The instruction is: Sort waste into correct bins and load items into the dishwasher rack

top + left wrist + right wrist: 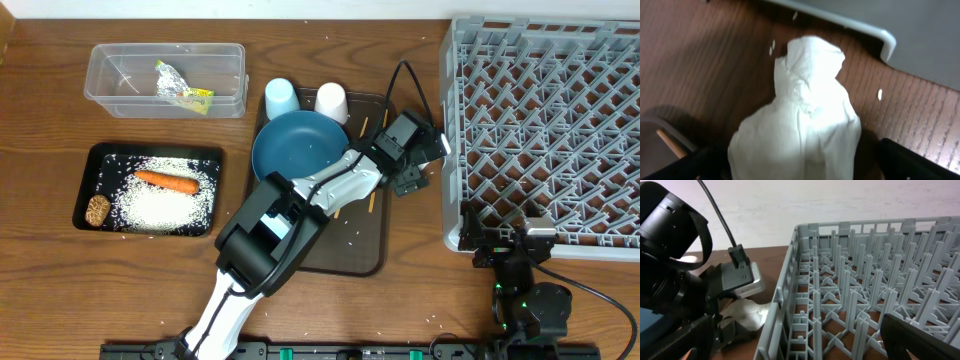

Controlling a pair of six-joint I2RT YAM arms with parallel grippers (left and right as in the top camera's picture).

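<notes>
A crumpled white tissue [810,115] stands on the table between the brown serving tray and the grey dishwasher rack [540,100]. It also shows in the right wrist view [745,314] and as a white bit in the overhead view [441,148]. My left gripper [415,178] is low over it. Its fingers [800,167] are open on either side of the tissue, with a gap on the right. My right gripper [512,243] is at the rack's front edge, open and empty [800,342]. The white bowl is not in view.
The brown tray [355,250] holds the dark-blue plate [300,145], light-blue cup [281,98], white cup [331,101] and chopsticks [371,200]. The black tray [100,152] holds carrot [166,181], brown lump [97,209] and rice [165,207]. The clear tub [100,75] holds the wrapper [183,88].
</notes>
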